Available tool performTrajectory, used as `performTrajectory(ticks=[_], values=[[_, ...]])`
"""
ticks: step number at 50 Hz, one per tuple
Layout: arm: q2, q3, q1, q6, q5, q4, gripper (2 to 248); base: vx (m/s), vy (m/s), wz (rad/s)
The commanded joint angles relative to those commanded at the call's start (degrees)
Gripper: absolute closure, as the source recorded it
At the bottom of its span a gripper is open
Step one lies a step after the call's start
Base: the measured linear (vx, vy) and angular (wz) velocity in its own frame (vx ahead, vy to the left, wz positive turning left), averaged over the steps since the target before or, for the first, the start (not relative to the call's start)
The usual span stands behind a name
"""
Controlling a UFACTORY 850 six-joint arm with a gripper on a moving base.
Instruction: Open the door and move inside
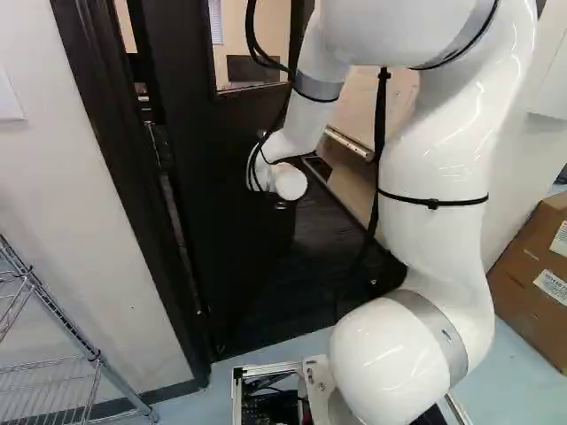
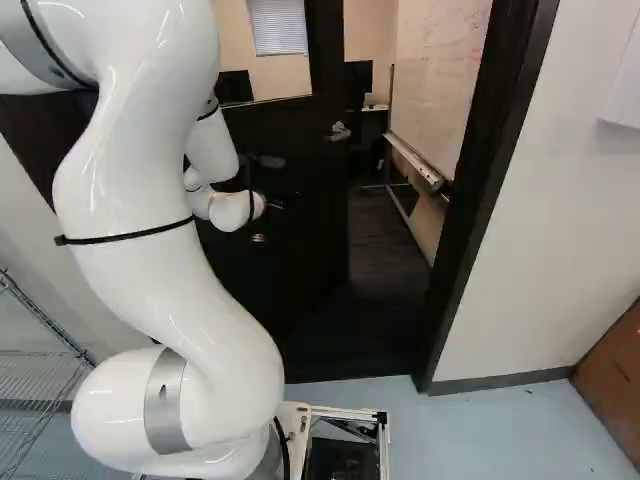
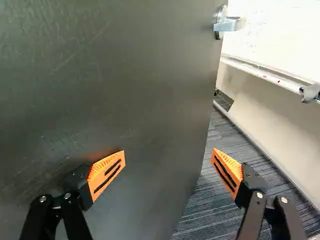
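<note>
Glossy and white, your arm curves up close in front of the door, with black straps around its rounded sections. You have the door standing ajar, swung away from you into the room. It is a dark, flat slab with a window set in its upper part; up close, its face shows faint scuffs and a soft sheen. Its metal handle sits by the free edge. Your hand is near the door, its fingers spread wide apart. One ribbed orange pad is over the door's face, the other beyond its free edge, above striped grey carpet. Past the door you can see a whiteboard with faint writing, too small to tell. Right of the door is a brown cardboard box bearing white labels; left of it, a wire rack.
</note>
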Motion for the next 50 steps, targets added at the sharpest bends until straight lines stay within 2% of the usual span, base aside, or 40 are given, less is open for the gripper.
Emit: performTrajectory(ticks=[50], values=[[-5.88, -7.29, 3.33, 0.0, 0.0, -0.19, 3, 0.0, 0.0, 0.0]])
